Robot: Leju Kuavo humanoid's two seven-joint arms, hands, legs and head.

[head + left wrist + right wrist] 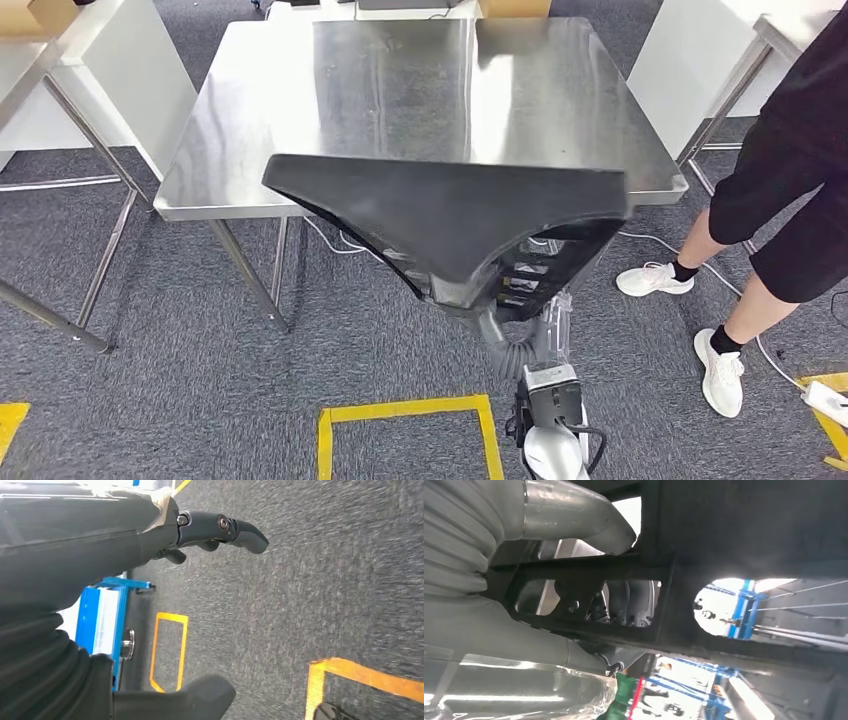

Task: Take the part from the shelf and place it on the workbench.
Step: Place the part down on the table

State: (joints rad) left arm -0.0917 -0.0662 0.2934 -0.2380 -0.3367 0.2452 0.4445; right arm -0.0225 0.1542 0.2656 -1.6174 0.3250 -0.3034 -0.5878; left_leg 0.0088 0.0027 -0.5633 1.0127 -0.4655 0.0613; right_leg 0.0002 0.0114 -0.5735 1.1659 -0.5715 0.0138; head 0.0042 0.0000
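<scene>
Part (450, 215) — a large black moulded panel with a ribbed, cut-out underside — held in the air in front of the robot, its far edge overlapping the near edge of the workbench (420, 100) in the head view. The right hand (539, 580) grips the part from beneath, thumb and fingers closed on a rib of its frame. The left hand (150, 535) hangs over grey carpet, holding nothing, fingers apart. Beyond, the steel workbench; to its right, a person (790, 190) in dark clothes and white shoes stands.
</scene>
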